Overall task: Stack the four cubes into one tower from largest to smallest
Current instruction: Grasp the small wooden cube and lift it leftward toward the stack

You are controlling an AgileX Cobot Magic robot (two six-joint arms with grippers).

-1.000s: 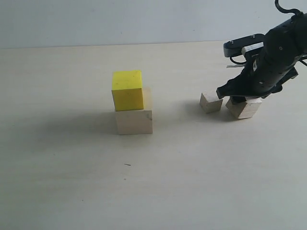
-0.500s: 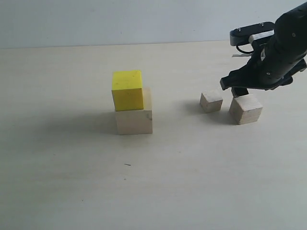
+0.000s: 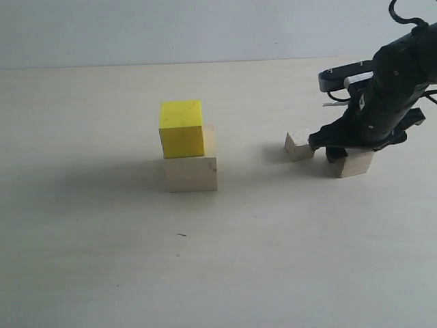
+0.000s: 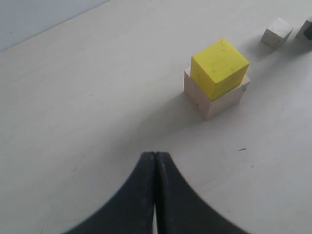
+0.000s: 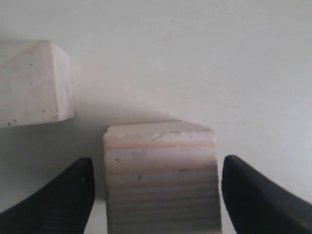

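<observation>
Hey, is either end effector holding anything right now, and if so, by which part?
Nothing is held. The right end effector straddles the medium wood cube, open, with a gap at each side face. The left end effector is shut on nothing.

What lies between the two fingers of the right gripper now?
The medium wood cube, grain visible, sits between the right gripper's fingers, with a narrow gap on each side. The right wrist view shows this.
</observation>
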